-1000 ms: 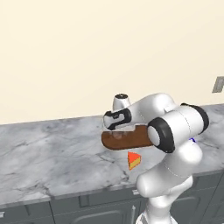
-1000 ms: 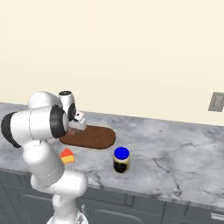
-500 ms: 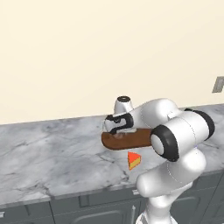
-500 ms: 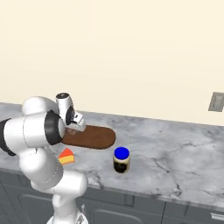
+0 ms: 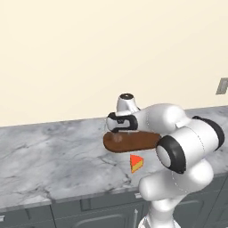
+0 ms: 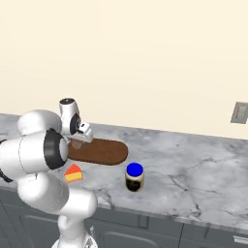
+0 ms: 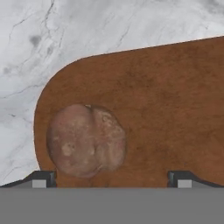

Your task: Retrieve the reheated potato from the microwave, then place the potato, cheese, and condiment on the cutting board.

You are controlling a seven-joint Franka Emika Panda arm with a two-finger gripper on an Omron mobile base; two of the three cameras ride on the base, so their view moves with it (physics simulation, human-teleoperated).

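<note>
The potato (image 7: 86,141), a brown lump, lies on the rounded end of the dark wooden cutting board (image 7: 153,109), free of the fingers. My gripper (image 7: 111,179) hangs open just above it, with the potato nearer one fingertip (image 7: 43,178). From the base, the gripper (image 5: 119,132) (image 6: 77,142) points down over the left end of the cutting board (image 5: 138,141) (image 6: 104,152). The cheese (image 5: 136,163) (image 6: 73,173) rests on the counter in front of the board. The blue-capped condiment (image 6: 134,177) stands on the counter to the board's right. The microwave is out of view.
The grey marble counter (image 5: 53,156) runs along a plain cream wall, with its front edge close to the cheese and cabinet fronts below. A wall outlet (image 6: 239,112) sits at the far right. My own elbow bulks between the cameras and the board.
My elbow has swung lower and toward the cameras. The hand has stayed over the board's left end, now open. Cheese, condiment and board have not moved.
</note>
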